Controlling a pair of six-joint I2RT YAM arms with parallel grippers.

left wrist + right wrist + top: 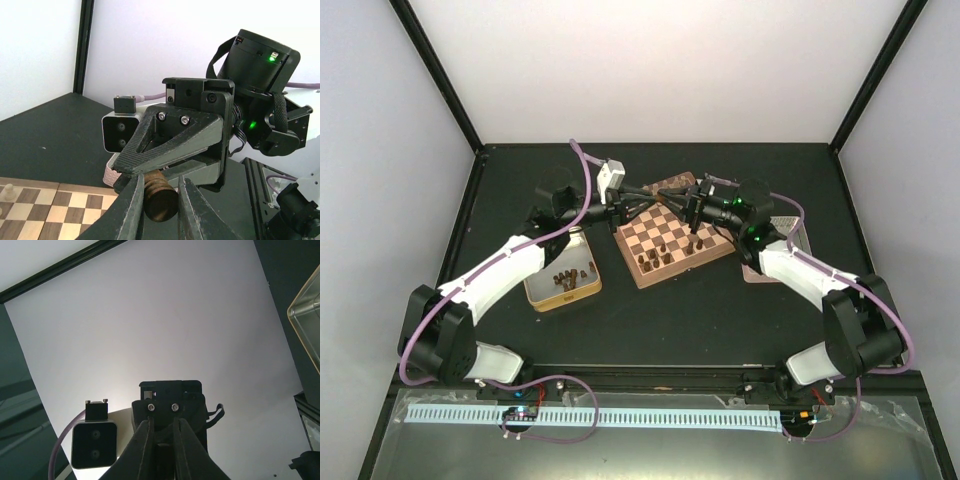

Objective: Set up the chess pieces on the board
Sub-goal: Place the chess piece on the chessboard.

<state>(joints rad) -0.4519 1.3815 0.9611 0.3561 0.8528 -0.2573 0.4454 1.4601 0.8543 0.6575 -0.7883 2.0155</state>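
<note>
— Black tabletop (pixel 650 320), white walls all round, and the two arms meet nose to nose in the air over the far side of the board (pixel 655 232). What has each got?

— The left gripper (pixel 160 180) is pinched on a dark-brown chess piece (pixel 161 201). Its wrist view shows the wood clamped between both fingers, with only the piece's width between the jaws. The right gripper (pixel 162 426) faces it head-on, jaws slightly apart.

— On the same piece?

— Cannot tell. The right wrist view shows only a dark slit between its fingers and the left gripper's body beyond. I can't pick out the wood there.

— How does the piece lie?

— On its side, not upright. Its round end points back at the left wrist camera and the ribbed part runs away toward the right gripper. So the long axis sits roughly along the line joining the two grippers, and the far end is the one nearest the right jaws.

— Reads like a hand-over, then.

— My guess as well. It all turns on that axis. If the right jaws do have the far end, the left can let go, and the right arm, which looks to hang over the squares, must turn the piece upright before setting it down. More dark pieces lie in the tin (pixel 570 300) by the left arm, and several stand on the board.
</note>
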